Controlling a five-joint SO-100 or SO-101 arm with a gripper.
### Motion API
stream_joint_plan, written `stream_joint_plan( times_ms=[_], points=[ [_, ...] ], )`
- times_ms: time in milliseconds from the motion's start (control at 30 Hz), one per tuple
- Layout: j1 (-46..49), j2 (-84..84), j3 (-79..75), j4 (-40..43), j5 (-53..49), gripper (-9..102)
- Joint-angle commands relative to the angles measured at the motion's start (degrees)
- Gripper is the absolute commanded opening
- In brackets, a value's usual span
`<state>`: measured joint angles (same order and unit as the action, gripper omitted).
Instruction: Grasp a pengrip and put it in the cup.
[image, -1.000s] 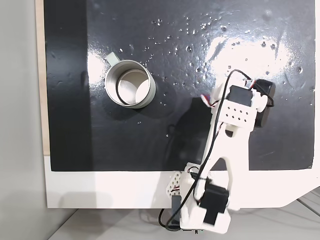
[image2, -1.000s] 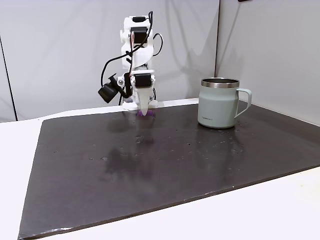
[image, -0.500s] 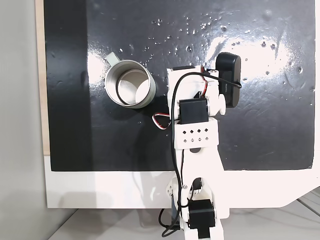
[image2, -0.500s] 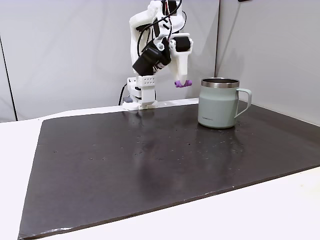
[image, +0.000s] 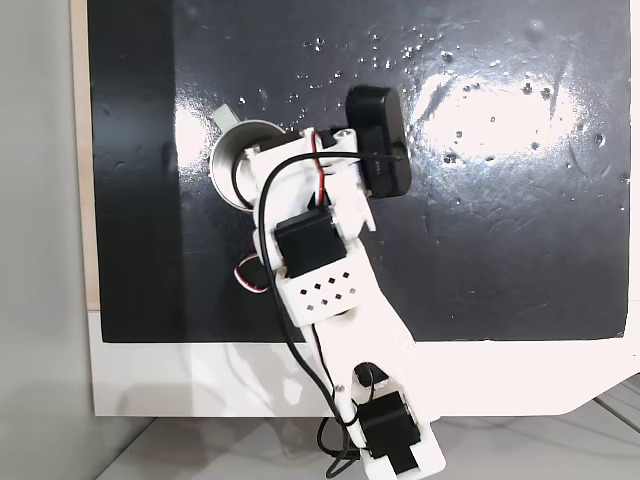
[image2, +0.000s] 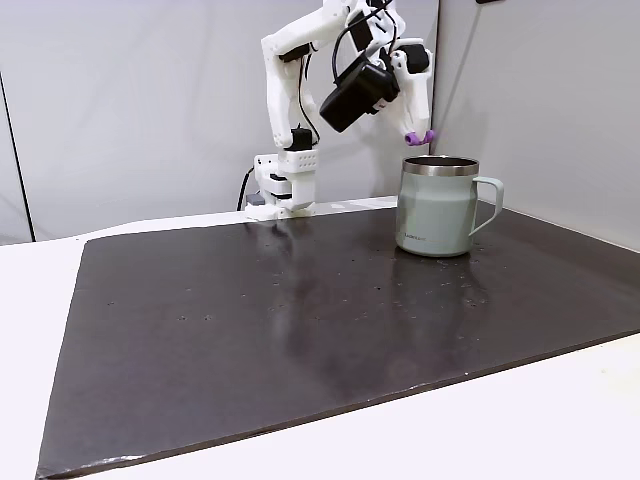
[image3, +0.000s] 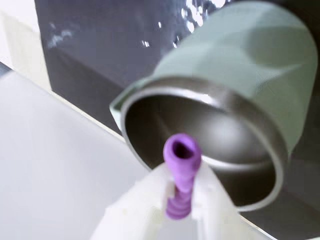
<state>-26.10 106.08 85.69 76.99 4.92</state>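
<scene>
The pengrip (image2: 421, 138) is a small purple tube pinched between my white fingertips. My gripper (image2: 419, 132) is shut on it and hangs just above the left part of the cup's rim in a fixed view. The cup (image2: 435, 206) is a grey-green metal mug with a steel rim, standing upright on the black mat. In the wrist view the pengrip (image3: 181, 162) points at the cup's open mouth, and the cup (image3: 245, 55) lies right behind it. From above, my arm covers most of the cup (image: 224, 162); its rim and handle tab show at the left.
A black mat (image2: 300, 330) covers most of the white table. My arm's base (image2: 285, 188) stands at the mat's far edge, left of the cup. The black wrist camera (image2: 352, 94) sticks out beside the gripper. A grey wall rises close behind the cup.
My arm lifted the pengrip off the mat and swung it towards the cup. It now hangs higher, over the cup's rim.
</scene>
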Motion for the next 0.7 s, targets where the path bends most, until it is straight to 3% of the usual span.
stream_joint_plan(
  times_ms=[0,233,467,667],
  points=[
    [-2.9,0.2,-3.9,-1.1,0.6,0],
    [-3.3,-1.1,-4.1,-2.0,2.5,2],
    [-2.8,-1.0,-3.7,-1.9,2.1,29],
    [-2.5,-1.1,-3.6,-1.9,1.8,31]
  ],
)
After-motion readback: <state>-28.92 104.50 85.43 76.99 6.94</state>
